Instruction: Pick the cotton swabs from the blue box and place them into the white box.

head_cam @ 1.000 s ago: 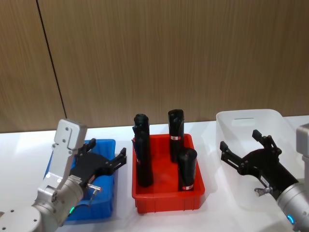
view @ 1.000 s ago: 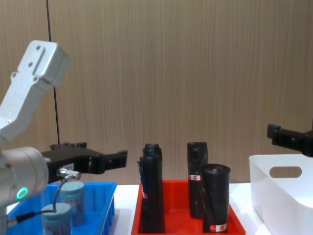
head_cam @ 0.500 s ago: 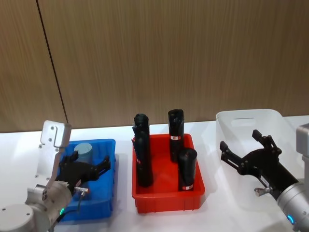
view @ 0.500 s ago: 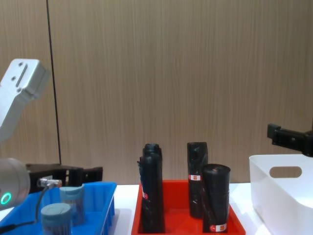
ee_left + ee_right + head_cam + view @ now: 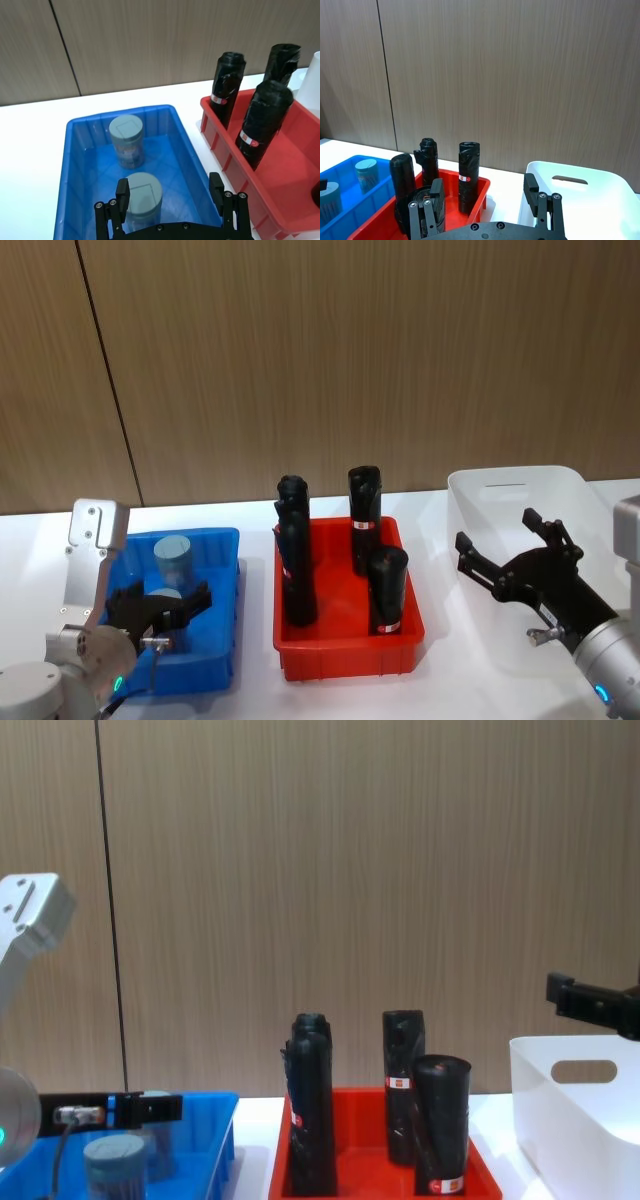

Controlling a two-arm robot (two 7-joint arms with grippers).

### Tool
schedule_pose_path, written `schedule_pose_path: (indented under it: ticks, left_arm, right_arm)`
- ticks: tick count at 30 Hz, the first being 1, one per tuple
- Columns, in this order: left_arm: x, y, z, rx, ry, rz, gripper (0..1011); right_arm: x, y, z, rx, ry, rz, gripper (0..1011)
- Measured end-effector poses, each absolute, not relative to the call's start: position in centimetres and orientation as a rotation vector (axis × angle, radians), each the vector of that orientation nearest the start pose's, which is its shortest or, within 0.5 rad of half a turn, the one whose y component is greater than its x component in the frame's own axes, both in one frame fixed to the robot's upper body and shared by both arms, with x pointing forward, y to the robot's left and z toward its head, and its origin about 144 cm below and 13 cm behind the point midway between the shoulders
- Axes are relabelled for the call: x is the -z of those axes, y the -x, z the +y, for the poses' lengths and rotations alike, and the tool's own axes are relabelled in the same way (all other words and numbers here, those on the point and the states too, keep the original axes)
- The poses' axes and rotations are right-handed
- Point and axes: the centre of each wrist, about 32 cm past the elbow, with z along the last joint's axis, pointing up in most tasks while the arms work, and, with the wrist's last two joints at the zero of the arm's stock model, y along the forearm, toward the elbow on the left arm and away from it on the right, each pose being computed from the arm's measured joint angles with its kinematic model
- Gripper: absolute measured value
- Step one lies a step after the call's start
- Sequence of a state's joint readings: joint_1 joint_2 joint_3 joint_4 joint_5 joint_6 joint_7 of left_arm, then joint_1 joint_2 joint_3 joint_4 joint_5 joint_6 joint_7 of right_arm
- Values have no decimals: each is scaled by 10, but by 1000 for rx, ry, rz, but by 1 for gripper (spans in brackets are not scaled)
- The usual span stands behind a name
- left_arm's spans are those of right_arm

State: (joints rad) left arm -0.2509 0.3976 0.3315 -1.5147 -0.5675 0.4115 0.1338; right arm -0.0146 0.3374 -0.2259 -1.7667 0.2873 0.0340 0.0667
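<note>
White table (image 5: 40, 530) by a wooden wall (image 5: 300, 360) holds three bins. On the left, the blue box (image 5: 215, 534) has two cotton swabs (image 5: 126, 140) standing in it, and the left gripper (image 5: 169, 186) hangs wide open over the nearer one. Next the red tray (image 5: 345, 655) holds black rolls (image 5: 387, 590), then comes the white box (image 5: 515, 480), with the right gripper (image 5: 496, 528) spread open just beside it.

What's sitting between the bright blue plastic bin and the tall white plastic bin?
A red plastic tray holding tall black rolls sits between the blue bin and the white bin, as the head view shows.
</note>
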Motion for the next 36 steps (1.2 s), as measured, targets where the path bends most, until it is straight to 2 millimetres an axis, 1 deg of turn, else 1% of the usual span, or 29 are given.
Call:
schedule_pose_path:
  ticks: [17,29,36]
  left_arm:
    - [-1187,-518,257,-1412,-300,399,1004]
    - [-1186,-526,259,-1438,-353,399,1004]
    - [-1184,-534,262,-1449,-384,392,1004]
  right_arm:
    - [-1189,-443,-237,1230,-26,-75,1002]
    - [-1189,-443,-237,1230,-26,-75,1002]
    - [-1189,-443,-237,1230,-26,-75,1002]
